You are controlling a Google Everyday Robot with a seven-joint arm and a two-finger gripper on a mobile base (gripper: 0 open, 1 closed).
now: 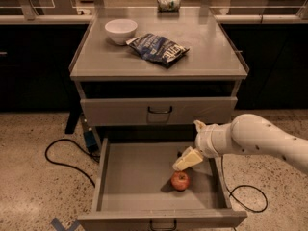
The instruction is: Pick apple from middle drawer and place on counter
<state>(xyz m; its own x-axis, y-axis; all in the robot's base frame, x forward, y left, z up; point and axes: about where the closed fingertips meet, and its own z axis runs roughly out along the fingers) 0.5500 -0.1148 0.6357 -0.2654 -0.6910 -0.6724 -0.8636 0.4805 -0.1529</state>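
The red apple (180,180) lies on the floor of the open middle drawer (139,184), right of centre. My gripper (185,160) hangs on the white arm that comes in from the right, just above the apple and slightly behind it, not touching it. The counter (202,57) is the grey-beige top of the cabinet above.
A white bowl (121,31) and a dark blue chip bag (158,48) lie on the counter. A can (168,3) lies at the back edge of the counter. A closed drawer front (160,111) sits above the open drawer. Black cables (62,158) run over the speckled floor on both sides.
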